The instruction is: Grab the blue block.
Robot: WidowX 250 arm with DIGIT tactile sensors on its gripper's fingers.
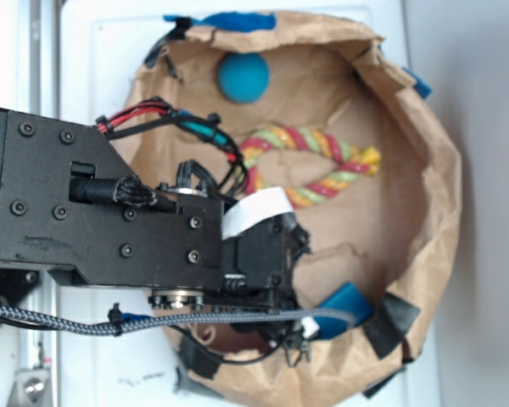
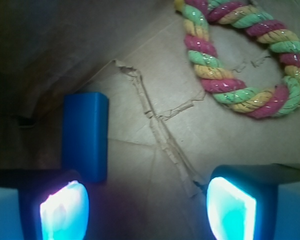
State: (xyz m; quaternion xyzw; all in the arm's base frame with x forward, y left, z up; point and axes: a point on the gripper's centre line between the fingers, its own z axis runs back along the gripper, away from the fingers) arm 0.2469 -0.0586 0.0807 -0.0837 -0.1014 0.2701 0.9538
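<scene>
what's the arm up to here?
The WidowX is going for the blue block on the brown paper. The gripper is open and holds nothing; the block lies in front of one finger, not between them. The rope ring and teal ball lie off to the side.

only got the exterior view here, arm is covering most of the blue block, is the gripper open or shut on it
Observer: Open. In the wrist view the gripper holds nothing, and the blue block lies ahead of the finger on the image's left side, not between the two.
Operator: is it flat or on edge
Observer: It lies flat on the brown paper, its long side pointing away from the camera.
Operator: anything between the fingers
Observer: Only torn, creased paper; the rope ring sits farther off, toward the upper right of that view.
</scene>
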